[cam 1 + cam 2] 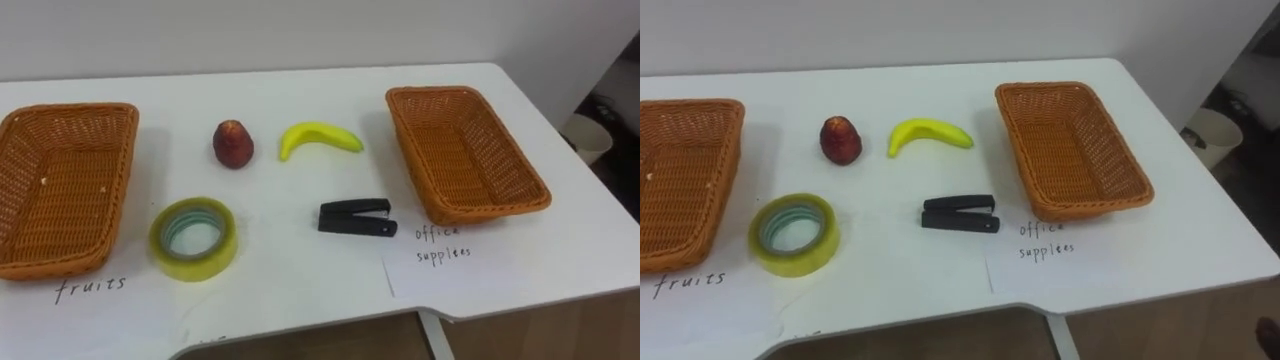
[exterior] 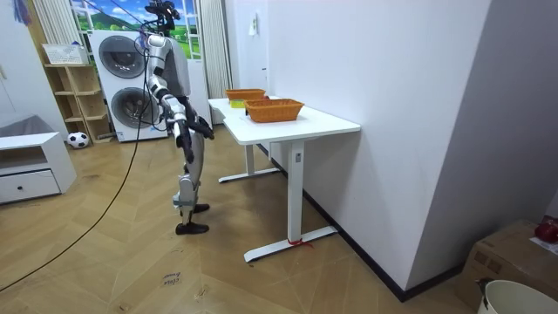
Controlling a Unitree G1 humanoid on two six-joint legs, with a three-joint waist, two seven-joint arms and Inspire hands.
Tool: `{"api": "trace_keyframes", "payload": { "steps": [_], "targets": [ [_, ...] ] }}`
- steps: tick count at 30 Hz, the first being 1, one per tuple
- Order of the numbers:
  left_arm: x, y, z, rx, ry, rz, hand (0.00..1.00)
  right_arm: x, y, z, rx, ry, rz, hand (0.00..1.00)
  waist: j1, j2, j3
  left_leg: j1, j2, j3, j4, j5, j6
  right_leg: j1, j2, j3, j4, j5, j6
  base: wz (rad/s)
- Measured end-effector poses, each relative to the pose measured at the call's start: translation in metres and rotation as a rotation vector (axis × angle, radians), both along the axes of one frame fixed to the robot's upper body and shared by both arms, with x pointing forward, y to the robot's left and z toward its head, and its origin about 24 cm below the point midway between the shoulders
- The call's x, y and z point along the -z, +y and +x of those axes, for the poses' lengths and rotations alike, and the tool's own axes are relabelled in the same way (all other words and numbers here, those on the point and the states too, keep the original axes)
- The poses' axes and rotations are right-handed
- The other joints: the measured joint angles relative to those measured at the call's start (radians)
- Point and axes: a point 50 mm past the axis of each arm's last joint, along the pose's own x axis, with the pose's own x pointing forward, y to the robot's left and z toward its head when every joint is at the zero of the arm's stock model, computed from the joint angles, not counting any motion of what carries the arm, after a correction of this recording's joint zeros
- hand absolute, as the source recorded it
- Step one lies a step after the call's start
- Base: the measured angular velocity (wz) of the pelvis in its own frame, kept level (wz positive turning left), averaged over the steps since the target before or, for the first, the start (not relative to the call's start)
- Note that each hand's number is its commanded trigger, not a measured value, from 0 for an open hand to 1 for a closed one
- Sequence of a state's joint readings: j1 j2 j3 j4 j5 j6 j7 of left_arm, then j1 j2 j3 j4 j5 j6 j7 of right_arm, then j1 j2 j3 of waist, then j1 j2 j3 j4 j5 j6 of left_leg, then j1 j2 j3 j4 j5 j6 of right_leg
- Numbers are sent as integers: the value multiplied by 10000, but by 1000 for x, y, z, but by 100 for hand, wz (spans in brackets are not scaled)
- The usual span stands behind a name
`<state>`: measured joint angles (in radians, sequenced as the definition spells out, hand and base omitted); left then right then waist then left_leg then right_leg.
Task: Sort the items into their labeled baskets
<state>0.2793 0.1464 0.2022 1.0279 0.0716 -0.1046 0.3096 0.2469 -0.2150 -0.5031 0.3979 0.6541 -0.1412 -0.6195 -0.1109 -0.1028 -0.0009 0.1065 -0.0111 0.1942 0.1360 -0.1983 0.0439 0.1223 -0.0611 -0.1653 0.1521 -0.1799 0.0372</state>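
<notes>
Fruit and office supplies all lie loose on the table (image 1: 300, 290), so by my reading the sorting has not begun. Both baskets are empty. The left basket (image 1: 60, 190) has a handwritten fruit label at its near edge. The right basket (image 1: 462, 150) has a sheet (image 1: 440, 262) lettered for office supplies just near of it.

Between the baskets, the apple (image 1: 232, 143) stands upright in the far row. The banana (image 1: 320, 137) lies to its right, apart from it. In the near row the tape (image 1: 194, 238) lies flat close to the left basket. The stapler (image 1: 356, 217) lies right of the tape, near the sheet. None of the four touch one another.

All four moves are left: apple and banana to the left basket, tape and stapler to the right one. The tape and the banana each lie nearer the wrong basket, so those two have further to go.

In the room view the robot stands upright at the table's long side, facing it. Its right hand (image 2: 202, 131) hangs low, short of the table edge, touching nothing on the table. Whether it is open or closed cannot be told at that range.
</notes>
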Motion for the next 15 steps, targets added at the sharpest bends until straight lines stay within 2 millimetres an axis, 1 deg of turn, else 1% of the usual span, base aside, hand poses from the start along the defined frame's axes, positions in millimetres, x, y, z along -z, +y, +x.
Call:
{"api": "trace_keyframes", "payload": {
  "steps": [2,3,5,6,8,9,11,12,14,15],
  "targets": [
    [0,0,0,75,34,-97,0,-14,0,6,77,-245,-551,0,29,-32,-16,-78,-4,-6,-23,0,0,-31,2,-12,18,0,0,0],
    [0,0,0,110,62,-90,0,-19,0,9,68,-364,-753,0,31,-14,-1,-93,-6,0,-25,0,0,-56,2,-10,24,0,0,-5],
    [0,0,-2,101,212,-80,0,-40,-3,20,33,-668,-1689,0,-8,43,6,-117,-6,54,-35,0,1,-123,2,5,28,0,0,-7],
    [0,0,-2,94,244,-81,0,-45,-4,22,29,-646,-1952,0,-4,47,6,-111,-5,51,-44,0,0,-121,4,1,28,0,0,0],
    [0,0,-3,71,303,-107,0,-64,-5,30,106,-913,-2838,0,13,37,8,-96,2,45,-65,-1,0,-121,9,-34,30,0,1,0],
    [0,0,-3,70,318,-112,0,-69,-5,32,88,-1000,-3103,0,-2,36,9,-103,4,45,-65,-1,0,-121,11,-33,29,0,1,0],
    [1,0,-3,69,349,-161,0,-92,-3,38,-67,-1260,-4368,0,38,40,9,-97,2,32,-89,-1,-1,-104,12,-44,27,0,1,0],
    [1,0,-3,60,384,-168,0,-99,-2,40,-136,-1386,-4657,0,44,38,10,-95,2,37,-89,-1,-1,-102,12,-47,27,0,1,0],
    [1,-1,-4,63,453,-186,0,-123,4,49,-498,-1960,-5696,0,63,28,17,-96,2,44,-86,-1,-1,-104,12,-30,27,0,1,0],
    [1,-1,-3,121,466,-197,0,-128,5,51,-574,-2061,-5968,0,61,22,19,-96,1,43,-85,-1,-1,-111,12,-28,29,0,1,0]
  ]
}}
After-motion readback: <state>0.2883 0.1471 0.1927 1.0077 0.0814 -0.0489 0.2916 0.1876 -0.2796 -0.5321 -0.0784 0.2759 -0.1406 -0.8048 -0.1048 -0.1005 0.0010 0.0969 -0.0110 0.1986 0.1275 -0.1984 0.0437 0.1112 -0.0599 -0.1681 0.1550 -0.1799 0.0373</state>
